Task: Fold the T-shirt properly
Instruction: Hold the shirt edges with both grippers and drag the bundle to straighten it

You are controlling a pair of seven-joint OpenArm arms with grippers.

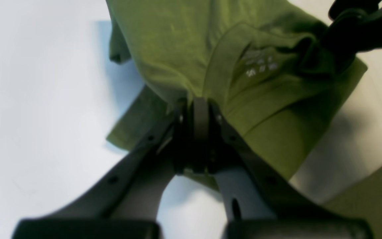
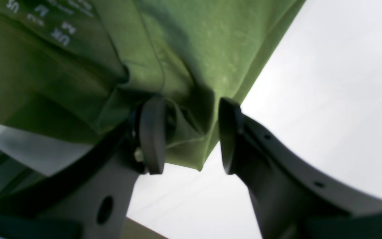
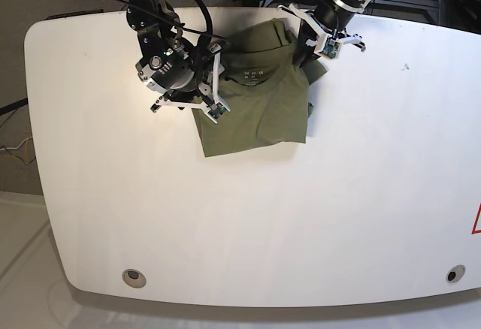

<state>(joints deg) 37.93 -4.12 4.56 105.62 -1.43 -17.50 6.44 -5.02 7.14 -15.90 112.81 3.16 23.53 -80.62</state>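
So going left to right across the base view: the right gripper (image 3: 214, 81) sits at the left shoulder edge of the shirt (image 3: 259, 115), arm reaching in from the top-left corner and the wrist angled down toward the table (image 3: 225, 224). In its wrist view the pads (image 2: 153, 134) stand clearly apart, with a fold of the shirt's edge hanging between them. The cloth looks to be brushing the left pad, but nothing is pinched, so I'd call that side not holding.

The shirt itself lies near the far edge of the table, already folded into a narrowish rectangle, collar and the pale label (image 3: 253, 74) at the top, hem end pointing toward the camera. One sleeve bit pokes out on the right side.

Then the left gripper (image 3: 307, 43) at the right shoulder, arm coming in from the top right, tilted down into the cloth. Its wrist view shows the jaws together, clamped on the shirt right by the collar.

What I'd worry about: only one side has a real grip. If both arms lift or drag now, the left one pulls its corner and the other corner just slips out, so the shirt skews or the fold opens. Also if the right one closes where it is, it could grab a bunched wad instead of a clean edge, and you get a lumpy fold.
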